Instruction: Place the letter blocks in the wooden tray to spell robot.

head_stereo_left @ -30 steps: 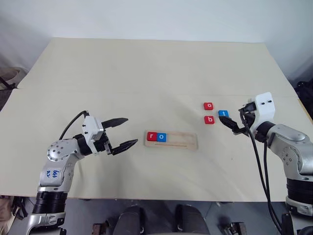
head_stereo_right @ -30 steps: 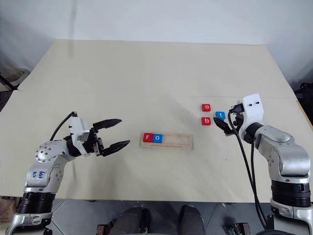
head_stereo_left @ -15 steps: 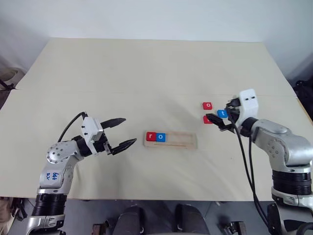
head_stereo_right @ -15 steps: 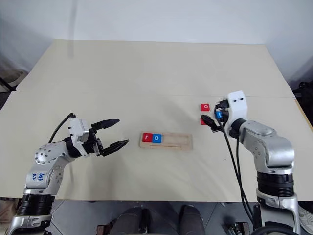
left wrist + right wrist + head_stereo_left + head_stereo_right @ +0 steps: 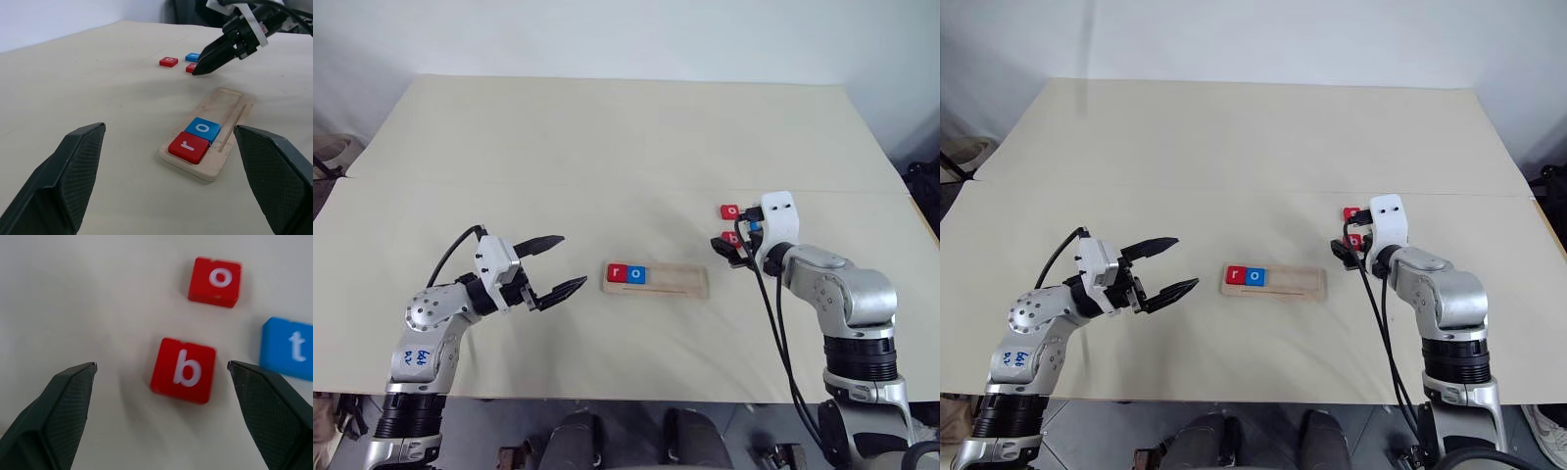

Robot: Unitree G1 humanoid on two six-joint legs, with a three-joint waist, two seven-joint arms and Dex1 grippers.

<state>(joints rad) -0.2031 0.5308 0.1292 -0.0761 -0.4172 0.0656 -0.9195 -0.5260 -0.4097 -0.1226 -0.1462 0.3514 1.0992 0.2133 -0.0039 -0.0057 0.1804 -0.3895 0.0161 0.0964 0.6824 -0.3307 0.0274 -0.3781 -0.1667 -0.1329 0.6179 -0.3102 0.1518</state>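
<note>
The wooden tray (image 5: 681, 282) lies mid-table with a red r block (image 5: 616, 273) and a blue o block (image 5: 637, 275) at its left end. To its right, on the table, lie a red o block (image 5: 215, 281), a red b block (image 5: 183, 370) and a blue t block (image 5: 288, 347). My right gripper (image 5: 161, 365) hangs open just above the b block, a finger on either side of it, holding nothing. Left of the tray, my left gripper (image 5: 574, 260) is open and empty, pointing toward the tray.
The pale table (image 5: 607, 147) stretches wide behind the blocks, with a seam running across it. Its right edge (image 5: 922, 211) is close to the right arm.
My right gripper has swung left and down from beside the t block to over the b block. The left arm has stayed where it was.
</note>
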